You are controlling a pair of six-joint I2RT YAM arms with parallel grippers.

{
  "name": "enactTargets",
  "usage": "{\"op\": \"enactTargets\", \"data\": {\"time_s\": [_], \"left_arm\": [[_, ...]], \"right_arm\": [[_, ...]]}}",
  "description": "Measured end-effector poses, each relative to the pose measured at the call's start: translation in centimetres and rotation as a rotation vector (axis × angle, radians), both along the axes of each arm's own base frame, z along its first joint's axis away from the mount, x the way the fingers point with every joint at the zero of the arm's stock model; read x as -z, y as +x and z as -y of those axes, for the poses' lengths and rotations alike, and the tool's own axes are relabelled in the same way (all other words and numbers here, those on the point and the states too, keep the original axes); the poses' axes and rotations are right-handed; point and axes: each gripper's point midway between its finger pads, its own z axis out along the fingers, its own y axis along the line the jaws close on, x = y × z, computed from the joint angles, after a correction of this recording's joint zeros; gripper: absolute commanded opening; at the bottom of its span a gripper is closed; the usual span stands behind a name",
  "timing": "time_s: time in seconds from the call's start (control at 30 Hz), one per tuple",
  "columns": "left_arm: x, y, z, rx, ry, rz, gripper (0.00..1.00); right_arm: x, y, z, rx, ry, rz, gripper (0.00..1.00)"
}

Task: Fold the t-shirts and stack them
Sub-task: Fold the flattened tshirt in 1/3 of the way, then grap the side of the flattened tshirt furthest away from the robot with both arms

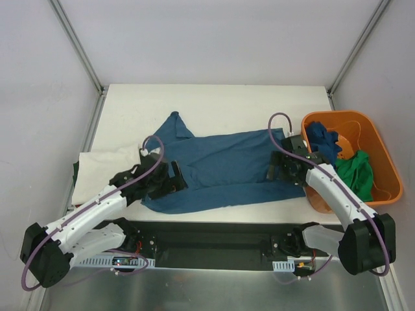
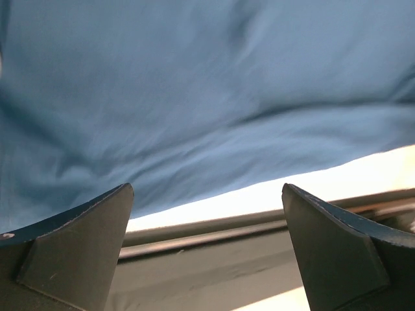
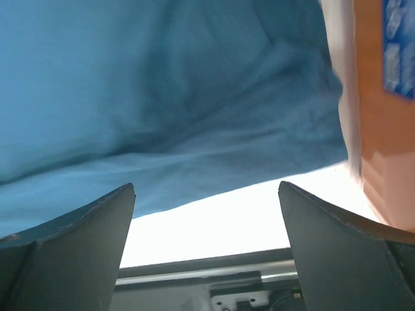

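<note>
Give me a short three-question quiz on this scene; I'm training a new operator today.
1. True or false: the spread blue shirt lies inside the orange basket.
2. Which colour of shirt lies in the basket? A white; B green; C red.
3. Fill in: the left pincer and the right pincer are both ____ over the blue shirt.

Key: 1 false; 2 B, the green shirt; 3 open.

Lab cell, white panels [image 1: 214, 39], aluminium frame [image 1: 78, 45]
</note>
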Motion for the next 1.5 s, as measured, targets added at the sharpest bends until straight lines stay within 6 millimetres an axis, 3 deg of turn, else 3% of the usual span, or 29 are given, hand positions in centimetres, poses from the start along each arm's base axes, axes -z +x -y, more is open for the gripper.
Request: {"op": "enactTargets", "data": {"time_s": [0.2,0.3,0.4,0.53,0.67,0.8,0.97,1.0,1.13,1.2,1.23,1.3,1.5], "left_arm": [[-7.5,7.0,1.2,0.000,0.070,0.230,0.99],[-9.5,10.9,0.7,-0.031,0.114,0.267,0.99],[-10.6,16.2,-1.1,-0.100,0.158,0.273,1.00],[-10.4,22.7,-3.1,-0.141,0.214,0.253,0.99],[-9.6,28.8,-3.0,-0.106,0.251,0.260,0.99],[-7.1,34.0,-2.6,-0.051,0.296,0.253,0.96],[-2.4,39.5,-1.8,-0.003,0.333,0.237,0.83],[-1.2,40.2,-1.6,0.006,0.338,0.230,0.76],[3.4,41.5,-1.2,0.025,0.353,0.175,0.65],[5.3,41.4,-1.5,0.030,0.373,0.145,0.52],[5.3,41.6,-1.7,0.024,0.389,0.151,0.23],[5.0,41.8,-1.9,0.024,0.400,0.157,0.00],[5.2,41.7,-2.4,0.030,0.429,0.155,0.00]], "right_arm": [[-6.5,4.1,-2.3,-0.071,0.085,0.143,0.96],[-9.5,7.3,-3.7,-0.107,0.109,0.192,0.97],[-10.5,11.0,-4.8,-0.126,0.096,0.188,0.99],[-10.0,17.1,-6.0,-0.137,0.053,0.159,0.99],[-7.1,22.1,-6.5,-0.119,0.017,0.108,0.99],[-4.2,24.9,-5.9,-0.091,0.000,0.061,0.98],[-1.9,26.4,-3.9,-0.050,-0.012,0.018,0.98],[-1.6,26.6,-3.4,-0.044,-0.012,0.012,0.97],[-1.5,26.8,-2.2,-0.030,-0.011,0.009,0.97],[-1.5,27.0,-1.9,-0.034,-0.010,0.014,0.97],[-1.5,27.1,-1.9,-0.040,-0.009,0.014,0.97],[-1.4,27.2,-1.9,-0.049,-0.005,0.012,0.97],[0.2,27.8,-2.0,-0.056,0.015,-0.010,0.98]]}}
